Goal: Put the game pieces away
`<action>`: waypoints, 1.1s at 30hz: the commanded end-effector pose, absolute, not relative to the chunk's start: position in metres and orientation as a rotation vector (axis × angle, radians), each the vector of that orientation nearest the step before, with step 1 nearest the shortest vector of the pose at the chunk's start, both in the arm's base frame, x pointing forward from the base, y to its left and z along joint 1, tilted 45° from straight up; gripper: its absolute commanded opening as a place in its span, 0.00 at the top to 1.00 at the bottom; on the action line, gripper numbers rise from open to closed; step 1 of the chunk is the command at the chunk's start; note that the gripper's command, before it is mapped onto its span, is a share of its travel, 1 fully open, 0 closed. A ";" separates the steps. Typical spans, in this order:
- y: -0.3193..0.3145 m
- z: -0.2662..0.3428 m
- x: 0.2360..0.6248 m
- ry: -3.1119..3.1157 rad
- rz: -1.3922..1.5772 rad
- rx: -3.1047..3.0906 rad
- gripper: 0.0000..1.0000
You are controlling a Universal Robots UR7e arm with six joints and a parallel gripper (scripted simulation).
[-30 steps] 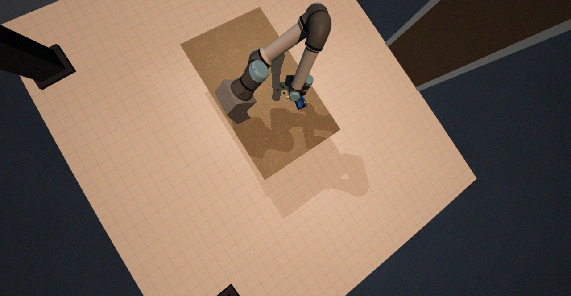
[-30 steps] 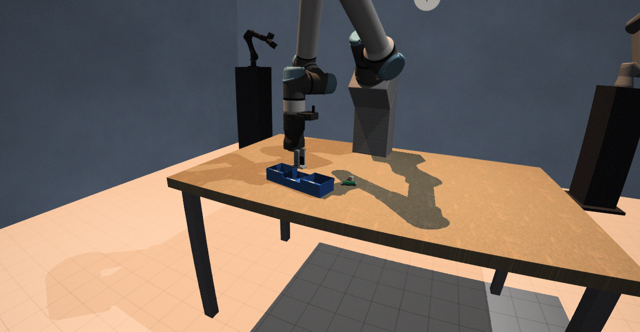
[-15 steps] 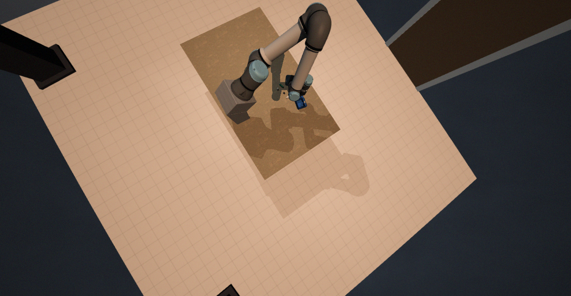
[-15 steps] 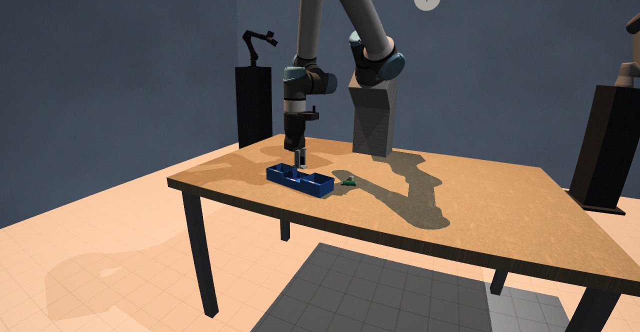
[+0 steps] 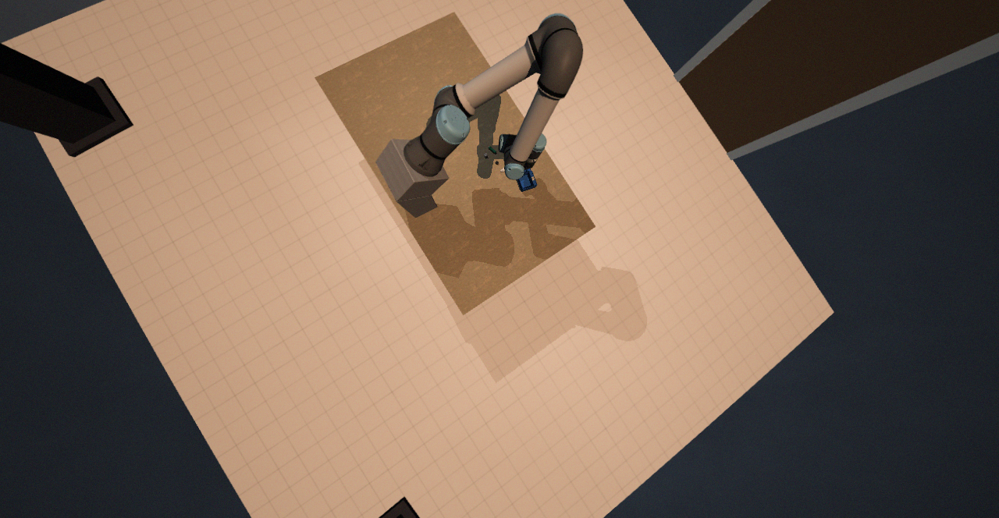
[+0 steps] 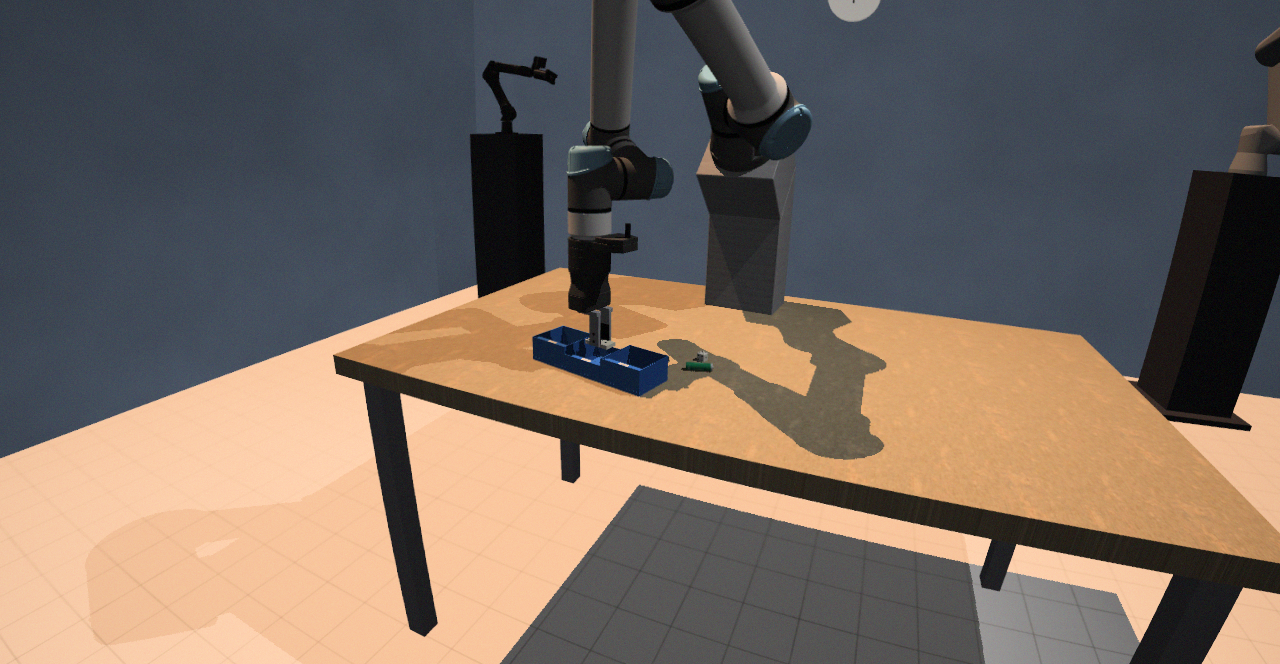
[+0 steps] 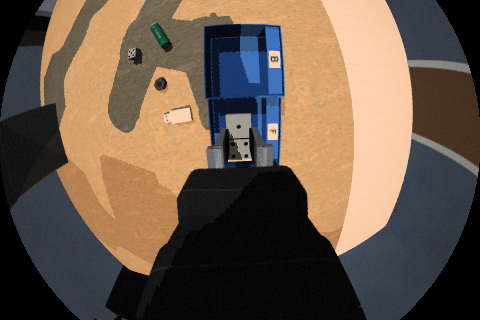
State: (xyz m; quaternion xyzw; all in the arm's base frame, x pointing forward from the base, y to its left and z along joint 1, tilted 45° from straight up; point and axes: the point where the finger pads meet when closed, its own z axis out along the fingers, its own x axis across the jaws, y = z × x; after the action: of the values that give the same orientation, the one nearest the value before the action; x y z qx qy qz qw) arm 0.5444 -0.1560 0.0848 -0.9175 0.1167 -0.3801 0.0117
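My gripper [image 7: 239,137] is shut on a small grey domino [image 7: 238,146] with dark dots. It holds the domino just above the middle part of a blue row of bins [image 7: 244,90]. In the exterior view the fingers [image 6: 600,336] hang over the bins [image 6: 599,361]. White labels [image 7: 272,59] sit on the bins' right wall, and I can read the letters B and F. A die [image 7: 135,55] and a small black round piece [image 7: 160,83] lie on the table to the left of the bins.
A green cylinder [image 7: 160,36] and a pale flat block [image 7: 179,115] also lie left of the bins. The green cylinder also shows in the exterior view [image 6: 697,364]. The arm's grey base block [image 6: 744,239] stands behind the bins. The table edge is close on the bins' right.
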 end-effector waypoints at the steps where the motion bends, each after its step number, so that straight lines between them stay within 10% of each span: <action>1: -0.157 0.078 0.552 0.364 -1.188 -2.861 0.51; 28: -0.159 0.063 0.567 0.364 -1.188 -2.861 0.51; 29: -0.159 0.063 0.567 0.364 -1.188 -2.861 0.35; 33: -0.159 0.063 0.567 0.364 -1.188 -2.861 0.35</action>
State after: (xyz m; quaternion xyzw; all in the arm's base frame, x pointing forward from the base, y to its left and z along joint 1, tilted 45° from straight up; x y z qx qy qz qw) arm 0.5668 -0.1585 0.0627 -0.9174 0.1169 -0.3803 0.0116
